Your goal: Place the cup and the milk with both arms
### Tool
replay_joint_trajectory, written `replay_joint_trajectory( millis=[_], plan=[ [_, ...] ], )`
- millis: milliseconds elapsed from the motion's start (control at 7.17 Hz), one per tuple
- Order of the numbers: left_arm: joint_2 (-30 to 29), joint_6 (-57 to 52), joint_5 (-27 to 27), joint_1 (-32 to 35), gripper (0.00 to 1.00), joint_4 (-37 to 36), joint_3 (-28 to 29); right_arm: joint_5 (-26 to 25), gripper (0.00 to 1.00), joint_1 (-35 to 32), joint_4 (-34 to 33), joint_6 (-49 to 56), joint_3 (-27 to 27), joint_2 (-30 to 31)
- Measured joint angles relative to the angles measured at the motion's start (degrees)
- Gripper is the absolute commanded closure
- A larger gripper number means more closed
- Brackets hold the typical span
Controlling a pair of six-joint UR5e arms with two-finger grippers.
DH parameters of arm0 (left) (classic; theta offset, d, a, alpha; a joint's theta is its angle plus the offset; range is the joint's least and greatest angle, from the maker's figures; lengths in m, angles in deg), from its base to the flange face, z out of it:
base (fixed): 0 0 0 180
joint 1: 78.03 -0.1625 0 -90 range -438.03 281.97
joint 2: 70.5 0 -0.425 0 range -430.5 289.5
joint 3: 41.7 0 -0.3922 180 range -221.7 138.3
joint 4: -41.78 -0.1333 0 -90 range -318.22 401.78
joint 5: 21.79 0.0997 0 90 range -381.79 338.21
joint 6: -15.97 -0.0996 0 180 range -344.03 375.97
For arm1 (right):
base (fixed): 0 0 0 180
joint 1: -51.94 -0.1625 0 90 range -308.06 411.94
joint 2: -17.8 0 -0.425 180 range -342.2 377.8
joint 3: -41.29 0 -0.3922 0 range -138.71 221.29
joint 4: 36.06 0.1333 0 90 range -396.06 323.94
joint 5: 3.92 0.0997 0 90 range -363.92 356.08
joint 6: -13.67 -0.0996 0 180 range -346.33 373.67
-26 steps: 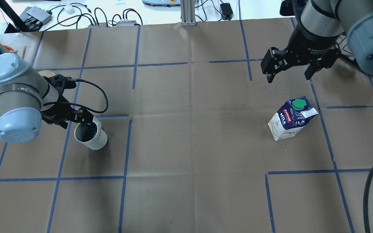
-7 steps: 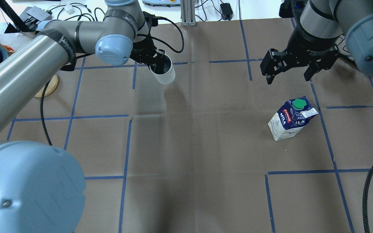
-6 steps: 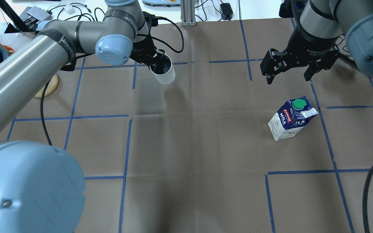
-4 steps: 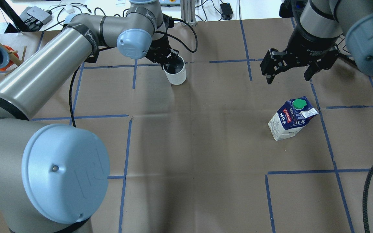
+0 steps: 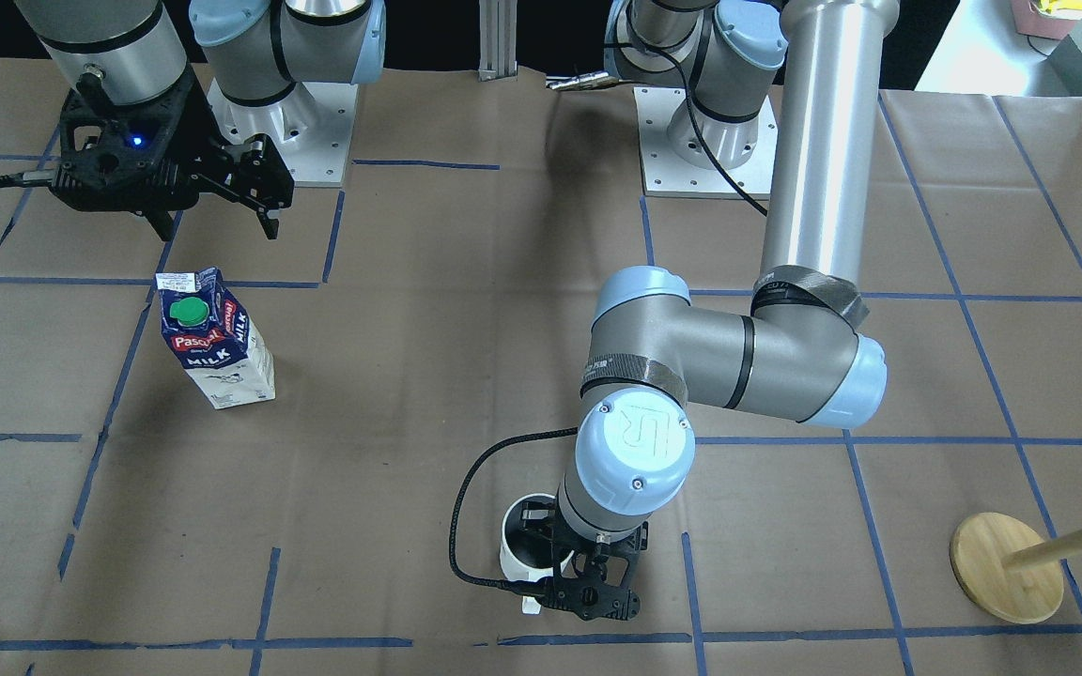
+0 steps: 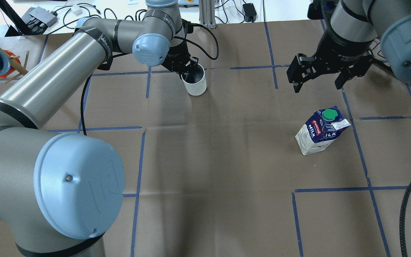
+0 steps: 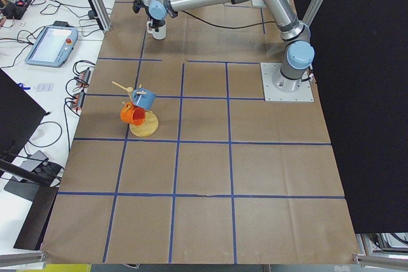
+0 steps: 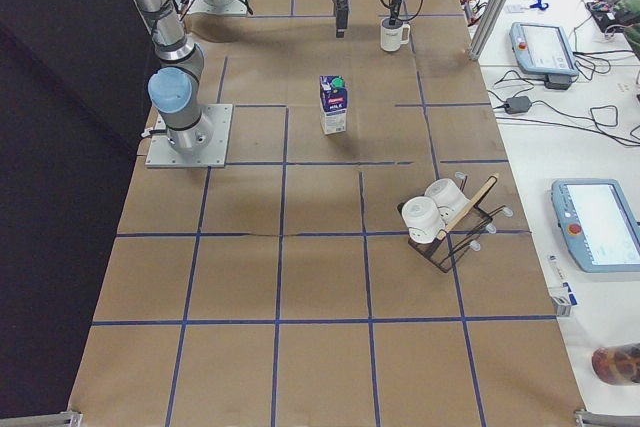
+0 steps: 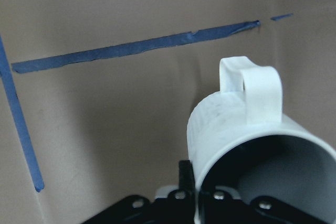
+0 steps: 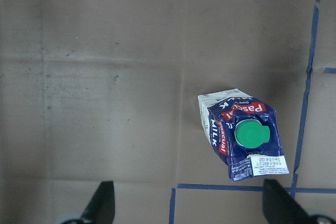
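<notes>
Placement of the cup (image 6: 197,85) is the step in hand, as I judge it. From overhead, the left gripper (image 6: 187,70) is clamped on the cup's rim, one finger inside and one outside, at the far middle of the table (image 6: 227,160). The milk (image 6: 321,132) stands upright and free on the robot's right half. The right gripper (image 6: 319,86) hangs beyond it, spread wide and holding nothing.

From the front camera, the cup is low under the left wrist, very near to the paper (whether its bottom touches, I cannot tell). The milk is near the right gripper but apart from it.

From the two side cameras, the cup looks upright and is well apart from the milk. These views are too small to say more.

From the left wrist camera, the cup fills the lower right. Its handle (image 9: 252,87) is turned away from the gripper, toward a blue tape line (image 9: 131,51).

From the right wrist camera, the milk is seen from above. It lies ahead of the two fingers (image 10: 102,203) and closer to one of them, not centred.

The next move, I think, is for the left gripper to bring the cup fully down, then open and rise straight, so that the inner finger does not drag the rim. After this the right gripper must centre itself over the milk, descend and close on its sides.
</notes>
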State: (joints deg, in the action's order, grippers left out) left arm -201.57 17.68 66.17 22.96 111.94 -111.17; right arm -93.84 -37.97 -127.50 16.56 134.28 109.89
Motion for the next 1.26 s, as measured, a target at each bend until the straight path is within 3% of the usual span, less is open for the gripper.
replay_joint_trajectory(
  millis=[279, 558, 837, 1256],
  plan=[
    [-0.11, -0.1, 0.11, 0.0, 0.0, 0.41, 0.01, 0.06, 0.0, 0.0, 0.01, 0.0, 0.0, -0.04],
    [0.91, -0.12, 0.05, 0.14, 0.0, 1.87, 0.17, -0.05, 0.0, 0.24, -0.06, 0.7, 0.0, -0.13],
    [6.08, -0.08, 0.36, -0.23, 0.0, 9.71, 1.59, -0.46, 0.0, 1.94, -0.04, 5.29, 0.1, -0.15],
    [22.35, -0.28, 0.96, -1.04, 0.0, 28.68, 2.02, -0.15, 0.0, 7.92, -0.16, 13.43, 2.23, 0.06]
  ],
)
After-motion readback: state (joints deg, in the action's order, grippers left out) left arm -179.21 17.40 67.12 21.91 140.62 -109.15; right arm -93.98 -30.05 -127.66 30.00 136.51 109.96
